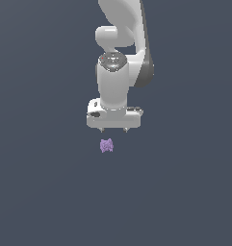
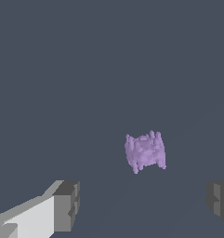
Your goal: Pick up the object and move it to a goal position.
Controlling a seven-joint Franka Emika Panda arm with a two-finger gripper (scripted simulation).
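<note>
The object [image 1: 106, 145] is a tiny pale purple lumpy blob lying on the flat dark grey ground. In the exterior view it sits just below my white gripper [image 1: 114, 129], slightly toward the exterior view's left of the gripper's middle. In the wrist view the object [image 2: 145, 151] lies beyond the two grey fingertips [image 2: 67, 206], apart from both. My gripper [image 2: 142, 204] is open with a wide gap and nothing between the fingers.
The white arm [image 1: 120, 57] rises above the gripper. The dark grey ground [image 1: 50, 182] stretches out on all sides, with no other object in view.
</note>
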